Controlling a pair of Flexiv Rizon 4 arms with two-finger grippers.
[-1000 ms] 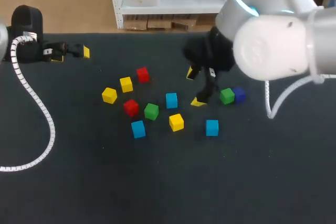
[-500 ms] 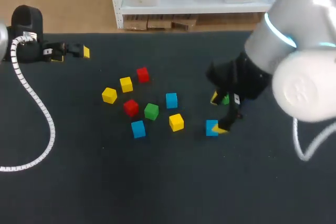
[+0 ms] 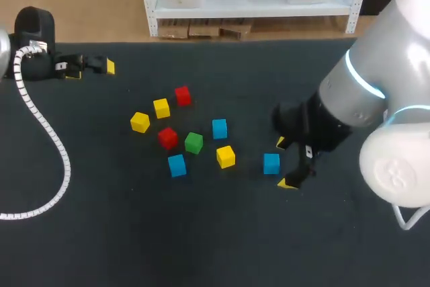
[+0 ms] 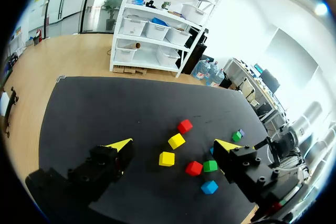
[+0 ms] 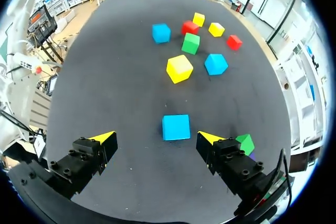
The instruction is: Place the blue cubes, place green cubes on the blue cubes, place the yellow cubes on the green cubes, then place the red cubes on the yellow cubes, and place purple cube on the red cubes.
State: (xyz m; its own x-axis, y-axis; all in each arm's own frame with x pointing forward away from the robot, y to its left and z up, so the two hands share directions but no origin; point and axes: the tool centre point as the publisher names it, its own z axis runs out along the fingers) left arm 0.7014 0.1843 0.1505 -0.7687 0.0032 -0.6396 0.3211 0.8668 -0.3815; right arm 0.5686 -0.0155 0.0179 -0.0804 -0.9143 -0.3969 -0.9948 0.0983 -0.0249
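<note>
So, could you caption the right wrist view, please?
Open right hand facing a blue cube, more cubes scattered beyond.

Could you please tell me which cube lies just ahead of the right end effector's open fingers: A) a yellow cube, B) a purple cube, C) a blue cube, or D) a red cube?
C: in the right wrist view, a blue cube sits just ahead of the right end effector, and neither finger touches it.

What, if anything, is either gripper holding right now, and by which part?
Nothing is held. The right gripper is open, with a blue cube just ahead of it, untouched. The left gripper is open and empty.
</note>
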